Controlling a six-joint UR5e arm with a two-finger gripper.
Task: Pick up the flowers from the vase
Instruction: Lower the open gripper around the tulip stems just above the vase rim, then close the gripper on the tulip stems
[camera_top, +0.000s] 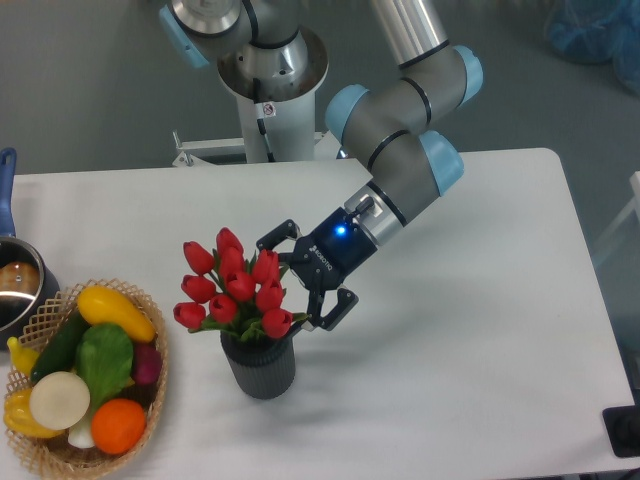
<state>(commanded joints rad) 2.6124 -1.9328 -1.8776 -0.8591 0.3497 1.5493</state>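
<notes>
The flowers (232, 285), a bunch of red tulip buds with short green leaves, stand in the dark grey ribbed vase (259, 366) left of the table's middle. My gripper (289, 282) comes at them from the right, tilted down and to the left. It is open, one finger by the upper buds and the other finger (335, 309) low at the bunch's right edge. The fingertips sit at the right side of the bunch; I cannot tell whether they touch it.
A wicker basket (152, 395) of colourful fruit and vegetables sits at the front left. A steel pot (20, 287) with a blue handle is at the left edge. The robot base (270, 80) stands behind the table.
</notes>
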